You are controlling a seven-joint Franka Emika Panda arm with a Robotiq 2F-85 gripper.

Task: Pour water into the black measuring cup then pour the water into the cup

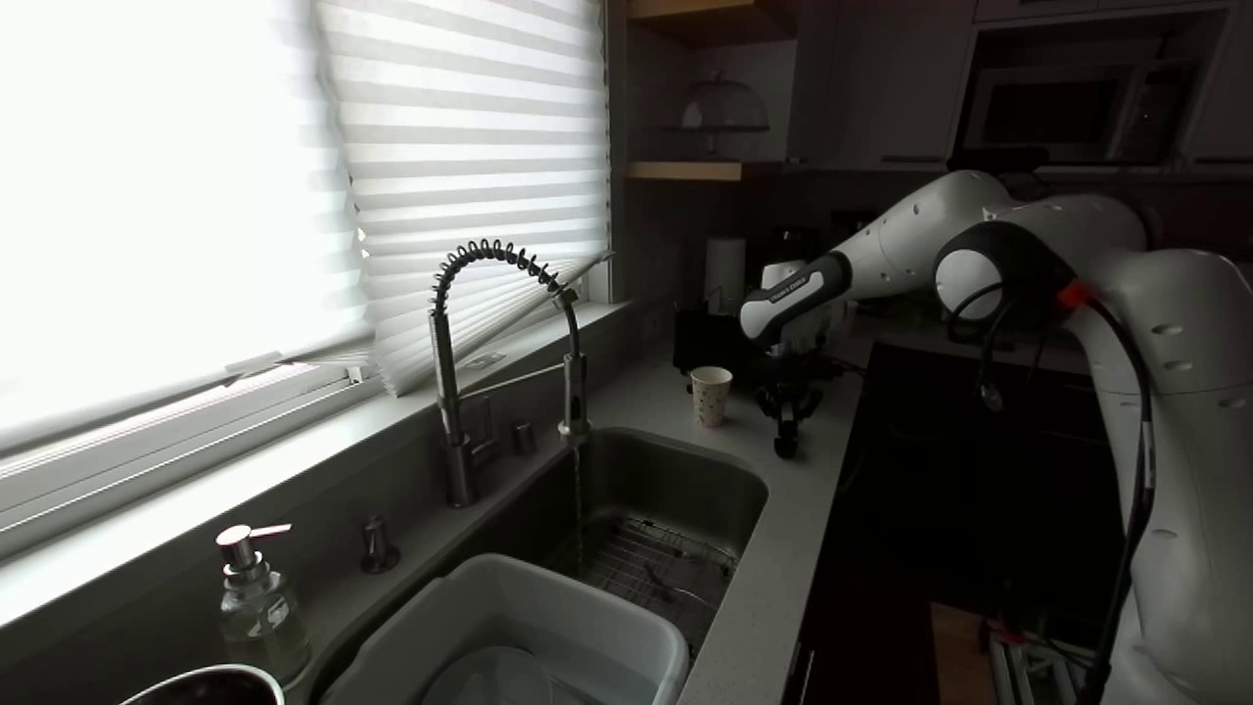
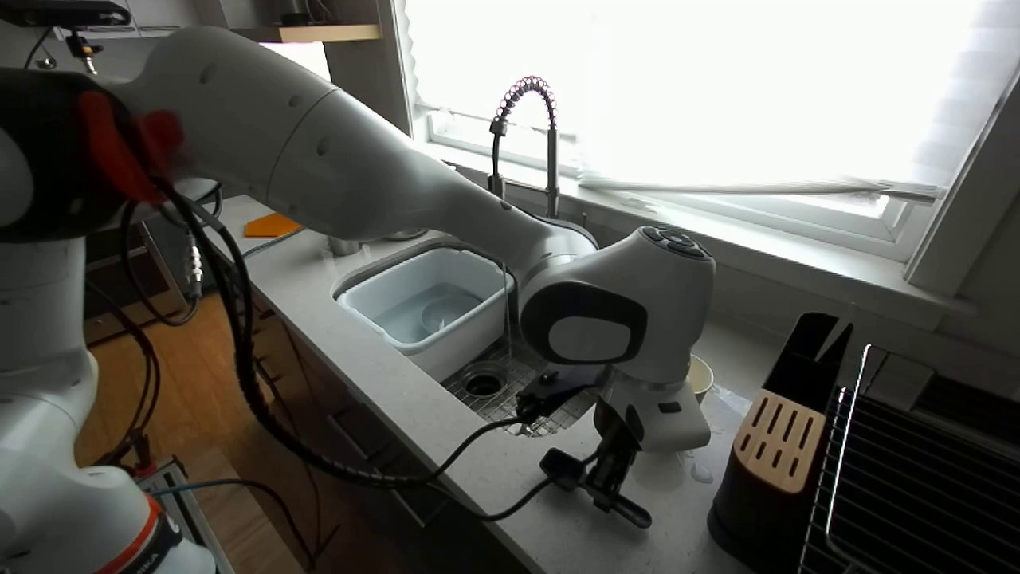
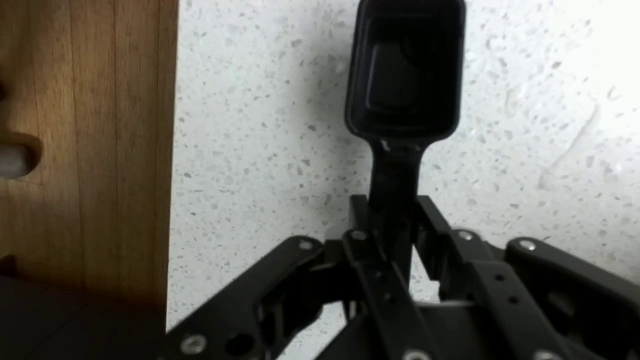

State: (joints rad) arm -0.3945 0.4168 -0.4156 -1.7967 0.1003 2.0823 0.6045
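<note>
The black measuring cup (image 3: 404, 85) is a small squarish scoop with a flat handle. In the wrist view its bowl faces the camera, above the speckled counter. My gripper (image 3: 393, 210) is shut on its handle, with a finger on each side. In both exterior views the gripper (image 1: 786, 416) (image 2: 610, 482) hangs low over the counter beside the sink; the measuring cup is too dark to tell from it there. The cup (image 1: 711, 399) is pale with small specks and stands upright on the counter near the gripper. In an exterior view the arm partly hides the cup (image 2: 701, 377).
The coiled tap (image 1: 571, 392) runs a thin stream into the sink (image 1: 675, 448). A white tub (image 1: 597, 597) fills the sink's near part. A soap pump bottle (image 1: 262, 622) stands beside it. A knife block (image 2: 777, 446) and wire rack (image 2: 892, 478) stand beyond the gripper.
</note>
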